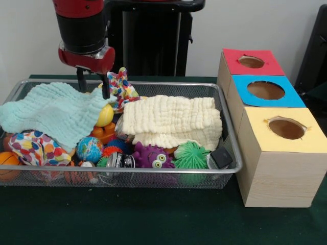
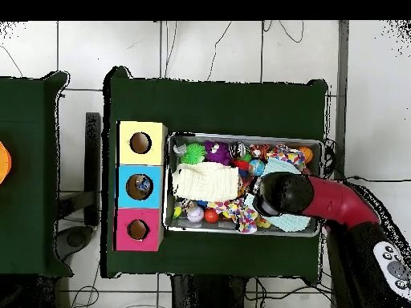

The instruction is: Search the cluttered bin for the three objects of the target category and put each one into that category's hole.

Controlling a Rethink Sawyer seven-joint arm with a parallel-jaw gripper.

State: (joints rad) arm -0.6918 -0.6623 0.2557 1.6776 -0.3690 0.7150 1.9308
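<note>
The desk [image 1: 153,219] has a dark green top. On it sits the bin [image 1: 225,168], a wide, flat wire basket, w/ three wood boxes just beside its right end in the front view. The boxes stand in a row: yellow top [image 1: 283,130] nearest the camera, blue top [image 1: 265,91] in the middle, red top [image 1: 252,62] at the back. Each top has one round hole.

The red & black arm [image 1: 82,25] comes down over the left part of the bin. Its jaws [image 1: 93,84] are spread apart w/ nothing between them, and the tips hang at the edge of a mint green cloth [image 1: 48,115].

A cream cloth [image 1: 171,120] lies folded in the middle of the bin. A crumpled spotty cloth lies at the back, near the jaws. A yellow ball [image 1: 105,116] peeks out from under the mint cloth.

At the front: a crumpled spotty cloth, an orange ball [image 1: 7,163], a small globe ball [image 1: 89,149], a purple monster w/ big eyes [image 1: 152,155], a green spiky ball [image 1: 191,155] & a small black block [image 1: 221,157].
</note>
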